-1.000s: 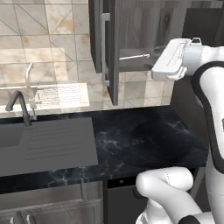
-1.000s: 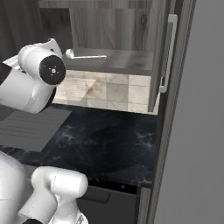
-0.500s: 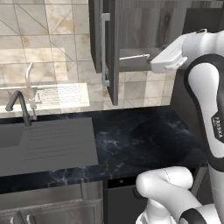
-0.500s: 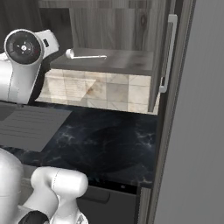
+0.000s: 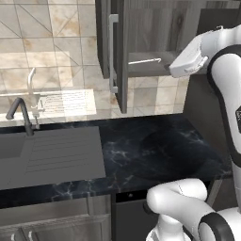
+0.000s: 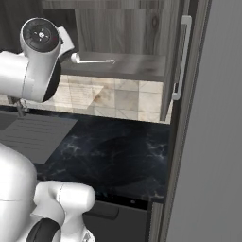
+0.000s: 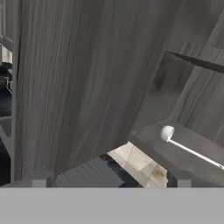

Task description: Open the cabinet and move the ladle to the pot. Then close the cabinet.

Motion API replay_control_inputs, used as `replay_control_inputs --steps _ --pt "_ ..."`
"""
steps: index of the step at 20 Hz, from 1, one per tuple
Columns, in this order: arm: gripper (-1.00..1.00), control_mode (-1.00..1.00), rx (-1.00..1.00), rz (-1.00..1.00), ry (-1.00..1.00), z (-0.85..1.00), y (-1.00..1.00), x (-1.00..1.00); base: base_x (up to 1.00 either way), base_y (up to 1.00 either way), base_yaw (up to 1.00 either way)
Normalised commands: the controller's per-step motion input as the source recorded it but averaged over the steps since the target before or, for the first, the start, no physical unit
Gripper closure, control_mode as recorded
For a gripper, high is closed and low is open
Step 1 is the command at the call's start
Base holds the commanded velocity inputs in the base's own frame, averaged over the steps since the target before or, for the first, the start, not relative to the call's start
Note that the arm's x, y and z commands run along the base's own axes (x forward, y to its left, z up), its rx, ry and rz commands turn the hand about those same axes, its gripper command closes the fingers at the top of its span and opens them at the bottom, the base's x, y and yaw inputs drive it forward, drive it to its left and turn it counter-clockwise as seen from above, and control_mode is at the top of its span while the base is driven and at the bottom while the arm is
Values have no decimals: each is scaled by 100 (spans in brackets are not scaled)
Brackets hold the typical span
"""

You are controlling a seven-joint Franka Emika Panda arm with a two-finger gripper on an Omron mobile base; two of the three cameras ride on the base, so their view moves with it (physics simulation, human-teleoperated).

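Lying on the bottom shelf of the open cabinet (image 5: 150,28), the ladle (image 5: 145,60) rests flat with its round bowl toward the left end and its thin handle running right along the shelf. From the right base view the ladle (image 6: 90,59) sits just beyond the arm's wrist, bowl nearest the robot. In the hand view the ladle (image 7: 188,146) appears ahead and to the right of the claw (image 7: 109,183), apart from it, nothing between the fingertips (image 7: 38,183). The claw stands wide, its two grey tips far apart at the bottom of that view, holding nothing.

Both doors (image 5: 119,52) are swung outward; the left one is seen edge-on with its long silver handle (image 5: 112,54) facing the sink side, and the right door (image 6: 176,61) stands far right with its own bar handle (image 6: 182,56). In the hand view a broad wood-grain door panel (image 7: 83,83) takes up the left and middle.

The claw's fingers are hidden behind the white hand in the left base view, and the round dark-faced wrist joint blocks them in the right base view. The ladle's handle end is cut off at the hand view's right edge. Below, the dark marbled worktop (image 5: 155,150) carries a grey sink (image 5: 52,155) with a dark tap (image 5: 21,115) at the far left.
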Motion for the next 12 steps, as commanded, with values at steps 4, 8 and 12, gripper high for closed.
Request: replay_control_inputs --steps 4,8,12 --pt "-100 -100 -25 2 -10 -6 0 1 0 0 0" --pt "-100 -100 -24 0 -13 -11 0 1 0 0 0" --pt "-100 -100 -14 0 -6 -25 0 18 0 0 0"
